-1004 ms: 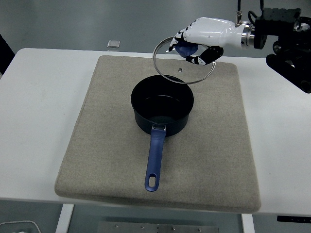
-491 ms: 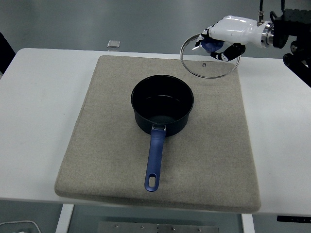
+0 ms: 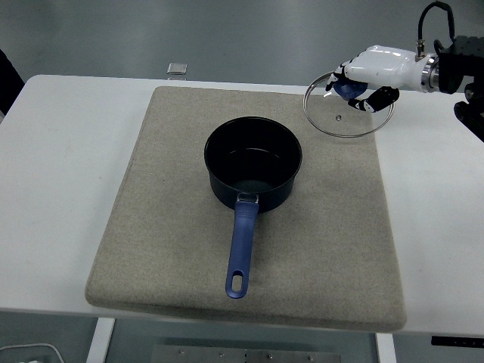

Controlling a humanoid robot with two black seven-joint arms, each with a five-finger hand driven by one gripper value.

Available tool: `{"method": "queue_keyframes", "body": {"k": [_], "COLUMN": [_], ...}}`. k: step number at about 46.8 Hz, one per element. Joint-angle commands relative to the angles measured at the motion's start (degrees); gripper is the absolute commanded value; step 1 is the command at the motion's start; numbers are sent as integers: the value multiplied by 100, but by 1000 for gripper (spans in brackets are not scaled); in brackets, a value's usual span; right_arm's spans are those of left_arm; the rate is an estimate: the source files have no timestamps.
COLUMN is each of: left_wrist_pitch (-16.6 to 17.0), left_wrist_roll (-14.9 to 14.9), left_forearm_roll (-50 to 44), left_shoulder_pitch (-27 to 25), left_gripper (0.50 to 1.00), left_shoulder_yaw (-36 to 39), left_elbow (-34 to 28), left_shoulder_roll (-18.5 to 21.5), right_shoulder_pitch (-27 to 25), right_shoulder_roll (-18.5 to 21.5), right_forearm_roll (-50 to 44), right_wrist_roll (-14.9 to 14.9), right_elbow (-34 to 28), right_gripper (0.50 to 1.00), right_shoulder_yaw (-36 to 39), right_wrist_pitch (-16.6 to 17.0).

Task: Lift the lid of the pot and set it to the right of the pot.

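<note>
The white table point(image 3: 60, 174) carried a grey mat point(image 3: 174, 249), and the pot point(image 3: 252, 172) sat open mid-mat, blue handle toward the near edge. The glass lid point(image 3: 349, 113) hung tilted over the mat's far right corner, right of the pot (not set down yet). The right hand point(image 3: 368, 73) had its fingers clamped on the lid's blue knob.

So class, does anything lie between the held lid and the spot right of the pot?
Nothing visible does. The right hand holds the lid over the mat's far right corner; the mat right of the pot is bare.
</note>
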Motion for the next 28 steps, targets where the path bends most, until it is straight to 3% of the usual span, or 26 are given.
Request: {"method": "queue_keyframes", "body": {"k": [1, 28], "left_wrist_pitch": [0, 0], "left_wrist_roll": [0, 0], "left_forearm_roll": [-2, -2], "left_shoulder_pitch": [-1, -1], "left_gripper": [1000, 1000], "left_shoulder_yaw": [2, 2], "left_elbow": [5, 5], "left_shoulder_roll": [0, 0], "right_shoulder_pitch": [-88, -396], "right_shoulder_roll": [0, 26], "right_forearm_roll": [-8, 44], "right_wrist_roll": [0, 0], "right_elbow": [9, 26], "right_gripper": [500, 500], "right_shoulder_yaw": [-27, -239], "right_wrist_pitch": [-35, -229]}}
